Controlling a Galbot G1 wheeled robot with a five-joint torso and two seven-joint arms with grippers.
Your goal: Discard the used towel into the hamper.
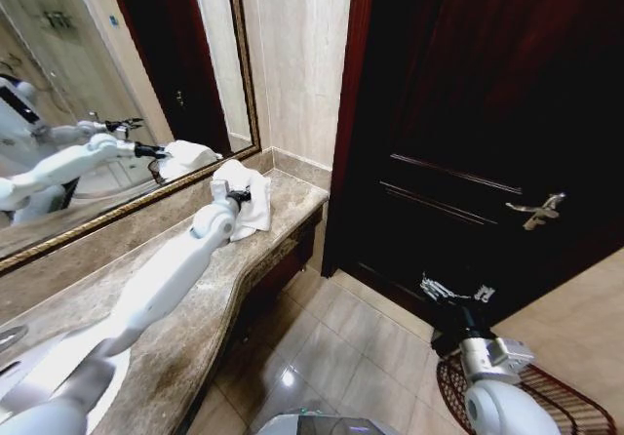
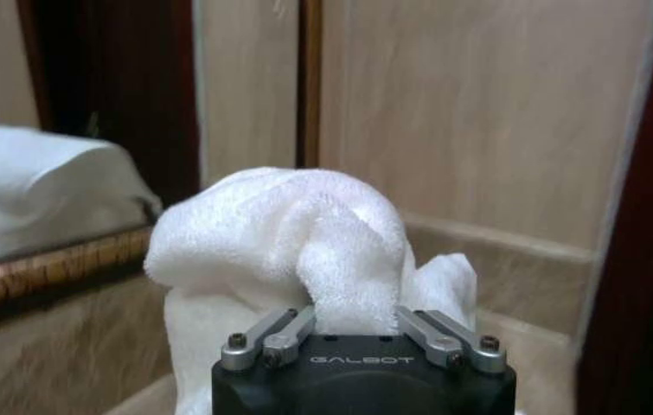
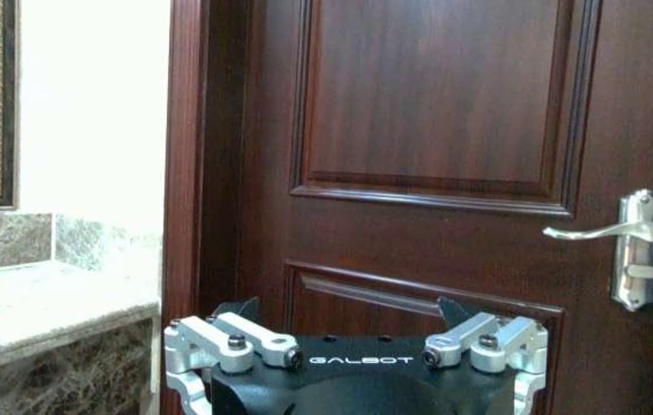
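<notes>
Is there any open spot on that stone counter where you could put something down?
Yes: the marble counter lies bare between the gilt-framed mirror and its front edge, beside the robot's left arm. The far end by the tan wall is bare too: the left gripper is shut on the crumpled white towel in the air above it.

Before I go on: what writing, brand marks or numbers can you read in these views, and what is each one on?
"GALBOT": pale lettering on the black body of the left gripper, whose fingers are closed on the crumpled white terry towel.
"GALBOT": the same mark on the black body of the right gripper, open and empty before the dark wooden door.
Nothing else legible; a small blue patch reflected in the gilt-framed mirror is too blurred to read.
</notes>
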